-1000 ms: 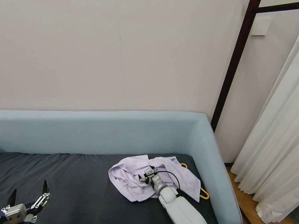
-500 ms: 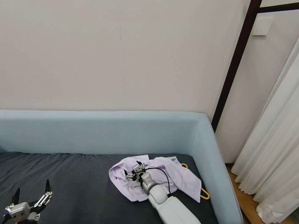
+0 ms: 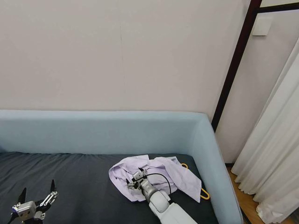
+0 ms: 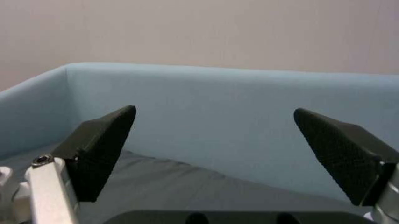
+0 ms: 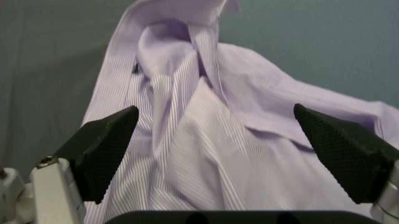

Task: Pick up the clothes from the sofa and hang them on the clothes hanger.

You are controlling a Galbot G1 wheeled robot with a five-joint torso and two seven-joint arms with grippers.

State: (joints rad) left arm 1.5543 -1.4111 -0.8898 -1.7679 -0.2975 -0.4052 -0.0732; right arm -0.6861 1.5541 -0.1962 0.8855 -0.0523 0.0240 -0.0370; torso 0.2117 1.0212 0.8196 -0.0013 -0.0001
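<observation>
right claw spread wide just over the crumpled lilac shirt, which lies on the sofa seat near its right end; left claw also wide, well apart from it.

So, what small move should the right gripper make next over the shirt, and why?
Probably lower the right gripper a little and close on the lilac shirt: its jaws stand open over the crumpled folds on the sofa, nothing held yet. The left gripper hangs open aside.
</observation>
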